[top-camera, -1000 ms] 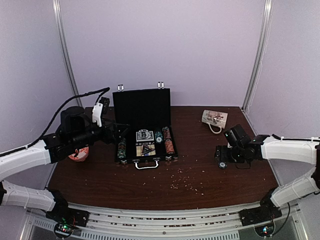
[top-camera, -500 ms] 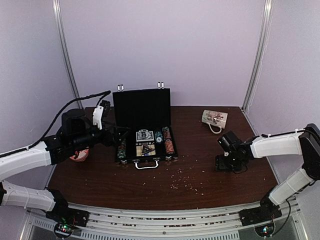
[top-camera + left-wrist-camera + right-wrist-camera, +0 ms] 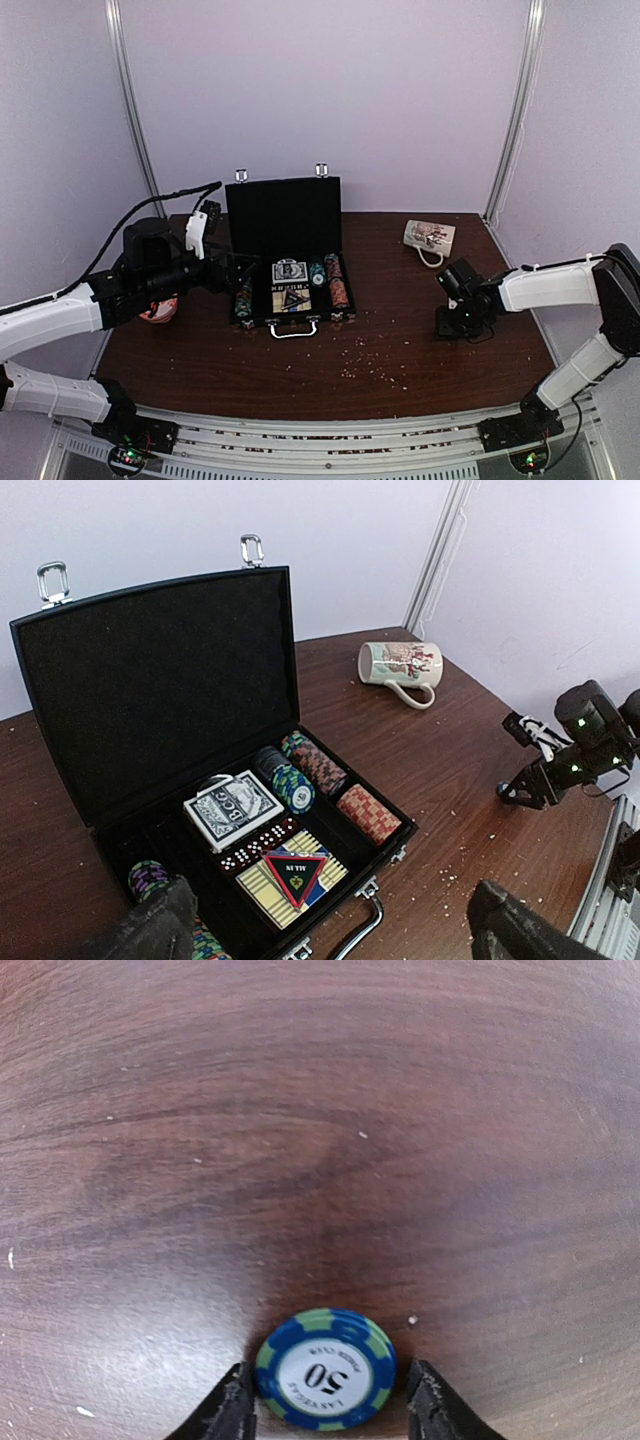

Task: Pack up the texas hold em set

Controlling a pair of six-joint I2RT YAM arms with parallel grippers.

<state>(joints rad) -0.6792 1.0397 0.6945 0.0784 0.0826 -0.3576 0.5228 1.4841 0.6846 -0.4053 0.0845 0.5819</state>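
Observation:
The black briefcase [image 3: 288, 262] stands open at the table's back middle, lid [image 3: 150, 670] upright. It holds striped chip stacks [image 3: 318, 765], a boxed card deck [image 3: 232, 808], dice and a triangular button [image 3: 295, 872]. My left gripper [image 3: 230, 268] hovers at the case's left end, fingers [image 3: 150, 930] spread wide and empty. My right gripper [image 3: 449, 323] points down at the table on the right. Its fingers [image 3: 232, 1406] are open and straddle a small stack of blue-and-green chips marked 50 [image 3: 325, 1368] lying flat on the wood.
A white printed mug [image 3: 430, 237] lies on its side at the back right; it also shows in the left wrist view [image 3: 398, 666]. An orange-red dish [image 3: 158, 308] sits at the left, partly behind my left arm. Pale crumbs [image 3: 372, 358] dot the table in front of the case.
My right gripper has tipped down toward the table at the chips and shifted slightly. My left arm has barely moved.

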